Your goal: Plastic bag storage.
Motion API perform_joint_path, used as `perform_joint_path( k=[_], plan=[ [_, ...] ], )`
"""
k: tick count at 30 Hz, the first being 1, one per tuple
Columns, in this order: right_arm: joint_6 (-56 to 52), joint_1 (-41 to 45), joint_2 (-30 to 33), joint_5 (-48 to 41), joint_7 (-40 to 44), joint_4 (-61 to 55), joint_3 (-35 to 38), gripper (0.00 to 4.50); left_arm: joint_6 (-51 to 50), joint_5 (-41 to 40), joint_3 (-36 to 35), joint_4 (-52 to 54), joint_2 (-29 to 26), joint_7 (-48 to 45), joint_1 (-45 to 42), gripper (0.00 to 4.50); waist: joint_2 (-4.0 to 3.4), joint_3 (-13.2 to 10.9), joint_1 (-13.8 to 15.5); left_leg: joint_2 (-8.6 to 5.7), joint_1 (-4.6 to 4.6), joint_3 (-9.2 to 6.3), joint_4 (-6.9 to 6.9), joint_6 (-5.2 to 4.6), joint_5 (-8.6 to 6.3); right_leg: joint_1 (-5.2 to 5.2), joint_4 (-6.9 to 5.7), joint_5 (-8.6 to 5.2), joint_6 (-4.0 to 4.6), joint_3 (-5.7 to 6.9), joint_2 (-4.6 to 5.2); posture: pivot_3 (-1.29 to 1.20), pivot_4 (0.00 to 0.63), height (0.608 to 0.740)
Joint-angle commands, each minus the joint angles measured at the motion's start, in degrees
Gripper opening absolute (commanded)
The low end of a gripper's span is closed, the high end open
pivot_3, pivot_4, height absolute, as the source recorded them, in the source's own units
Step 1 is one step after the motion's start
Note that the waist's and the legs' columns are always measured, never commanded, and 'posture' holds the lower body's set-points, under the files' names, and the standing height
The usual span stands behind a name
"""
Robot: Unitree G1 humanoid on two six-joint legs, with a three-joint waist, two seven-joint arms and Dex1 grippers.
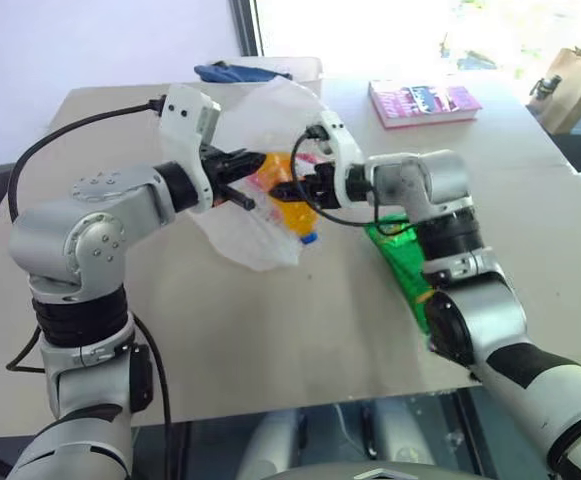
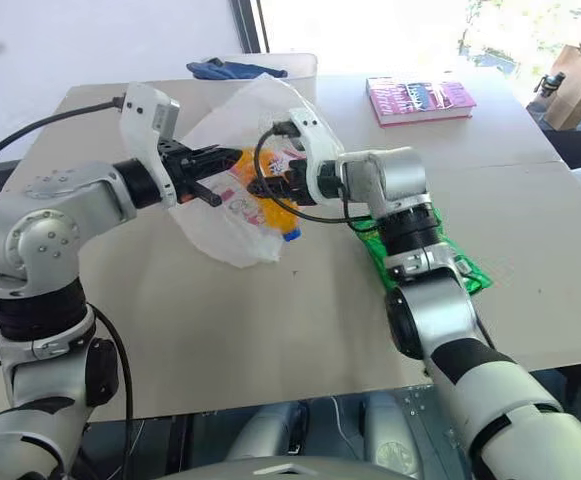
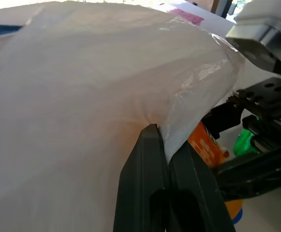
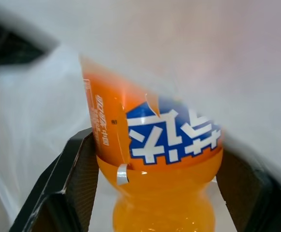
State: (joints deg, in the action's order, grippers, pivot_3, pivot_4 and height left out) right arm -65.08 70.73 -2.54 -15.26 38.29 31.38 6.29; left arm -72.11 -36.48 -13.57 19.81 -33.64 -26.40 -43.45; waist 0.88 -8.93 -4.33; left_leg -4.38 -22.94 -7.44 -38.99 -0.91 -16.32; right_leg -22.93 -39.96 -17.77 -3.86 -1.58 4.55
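Observation:
The plastic bag (image 1: 255, 235), thin, white and translucent, hangs above the table with its lower end touching the top. My left gripper (image 1: 238, 180) is shut on the bag's edge; in the left wrist view its fingers (image 3: 150, 164) pinch the film (image 3: 82, 96). From the right, my right gripper (image 1: 295, 188) reaches into the bag's mouth. It is shut on an orange soda bottle (image 4: 164, 159) with a blue and white label. The bottle (image 1: 298, 212) shows through the bag, blue cap downward.
A shiny green snack packet (image 2: 460, 265) lies on the table under my right forearm. A pink book (image 1: 422, 102) lies at the far right, a blue cloth (image 1: 232, 72) at the far edge. A brown paper bag (image 1: 575, 85) stands beyond the table's right corner.

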Motion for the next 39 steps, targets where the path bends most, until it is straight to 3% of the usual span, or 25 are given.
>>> perform_joint_path(
  k=[1,6,12,15,20,28,32,39],
  plan=[
    [1.5,5.9,-3.6,-6.2,-5.7,5.3,8.4,2.92,-4.3,-4.3,-2.6,2.1,1.3,0.5,-2.0,0.00,0.01,0.0,-0.4,0.00,0.00,0.01,0.03,0.00,0.00,-0.04,-0.02,0.00,0.00,-0.02,0.00,0.00,0.150,0.740],
    [4.2,9.9,-6.1,-12.0,-12.2,14.8,17.3,2.92,-10.0,-8.5,-6.9,0.9,3.0,2.0,-4.5,0.00,0.00,0.0,-1.0,-0.04,0.00,0.03,0.07,0.01,0.01,-0.06,-0.01,0.00,0.00,-0.03,0.03,0.00,0.150,0.740],
    [13.1,9.4,-11.6,-13.2,-12.7,20.8,17.0,2.92,-13.3,-10.2,-10.1,1.2,4.9,4.6,-4.6,0.00,0.00,0.0,-1.4,-0.04,0.01,0.04,0.07,0.01,0.01,-0.06,-0.02,0.00,0.00,-0.06,0.02,0.00,0.150,0.740],
    [16.3,7.8,-13.8,-13.3,-11.1,21.8,15.2,4.37,-14.2,-9.9,-11.2,1.6,4.9,5.9,-3.4,0.00,0.00,0.0,-1.6,-0.04,0.00,0.09,0.08,0.01,0.01,-0.10,-0.02,0.00,0.00,-0.14,0.01,0.00,0.150,0.740],
    [20.3,5.5,-12.6,-10.2,-10.1,20.3,9.1,4.45,-13.5,-8.1,-13.9,-0.1,6.1,9.5,-2.9,0.00,0.00,0.0,-2.3,-0.04,0.04,0.10,0.08,0.01,0.01,-0.10,-0.05,0.00,0.00,-0.18,0.00,0.00,0.150,0.740],
    [14.4,-1.3,-2.3,-8.5,-3.4,4.3,-1.3,4.45,-7.8,-3.5,-14.7,-8.0,6.6,13.7,-4.6,0.00,0.00,0.0,-2.2,-0.03,0.03,0.07,0.03,0.01,0.01,-0.09,-0.05,0.00,0.00,-0.17,0.00,0.00,0.150,0.740],
    [9.1,-7.4,4.8,-8.5,-1.1,-12.9,-7.5,4.45,-4.3,-2.8,-13.9,-11.9,6.7,13.4,-5.9,0.00,0.00,0.0,-1.3,-0.07,0.00,0.00,-0.02,0.01,0.01,-0.09,-0.03,0.00,0.00,-0.10,0.03,0.00,0.150,0.740],
    [2.0,-18.4,21.8,-11.8,0.6,-43.2,-8.4,4.45,0.8,-2.4,-9.5,-15.5,7.1,11.2,-6.1,0.00,0.02,0.0,-0.7,-0.10,-0.02,-0.01,0.00,0.01,0.01,-0.09,-0.03,0.00,0.00,-0.10,0.07,0.00,0.150,0.740]
  ],
)
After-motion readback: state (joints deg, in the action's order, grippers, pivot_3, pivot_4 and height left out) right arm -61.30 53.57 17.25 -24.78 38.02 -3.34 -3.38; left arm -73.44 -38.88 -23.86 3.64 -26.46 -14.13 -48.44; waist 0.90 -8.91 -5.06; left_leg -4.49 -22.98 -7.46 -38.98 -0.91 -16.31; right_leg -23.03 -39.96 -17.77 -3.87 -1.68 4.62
